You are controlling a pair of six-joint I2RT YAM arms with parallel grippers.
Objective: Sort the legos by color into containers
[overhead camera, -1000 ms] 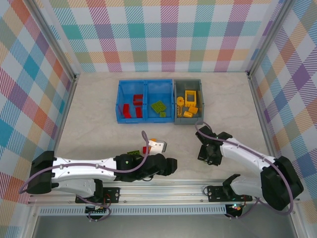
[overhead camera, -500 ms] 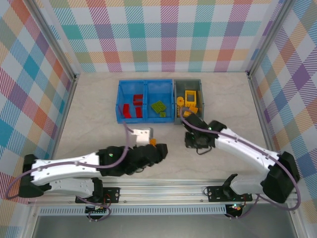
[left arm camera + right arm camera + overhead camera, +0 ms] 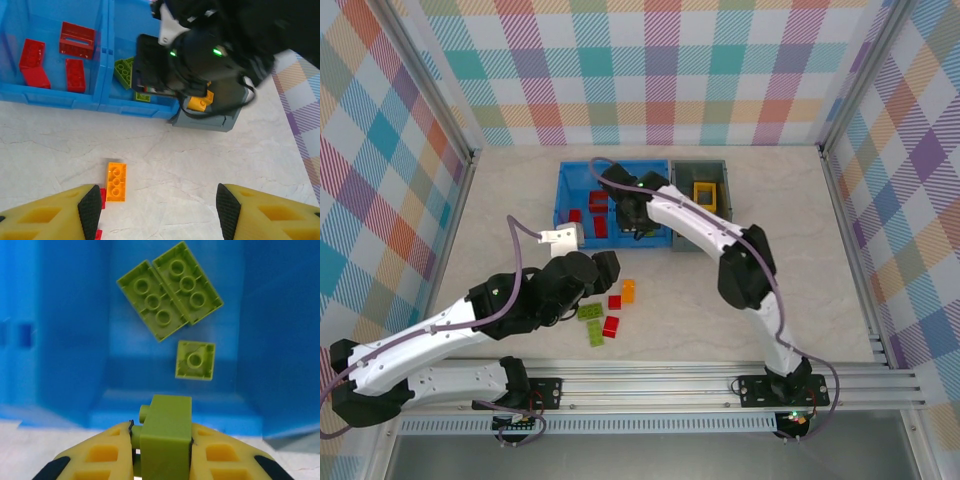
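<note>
the right gripper pinches a lime green brick by its studded top and underside above the blue bin, over the compartment of greens. light, rigid and probably slick plastic, it likely needs only a modest squeeze. the left gripper hangs with jaws spread over an orange brick on the table.

No text, label, brand mark or number can be read on anything here. The upturned undersides of the lime green legos lying in the blue bin show no lettering.
</note>
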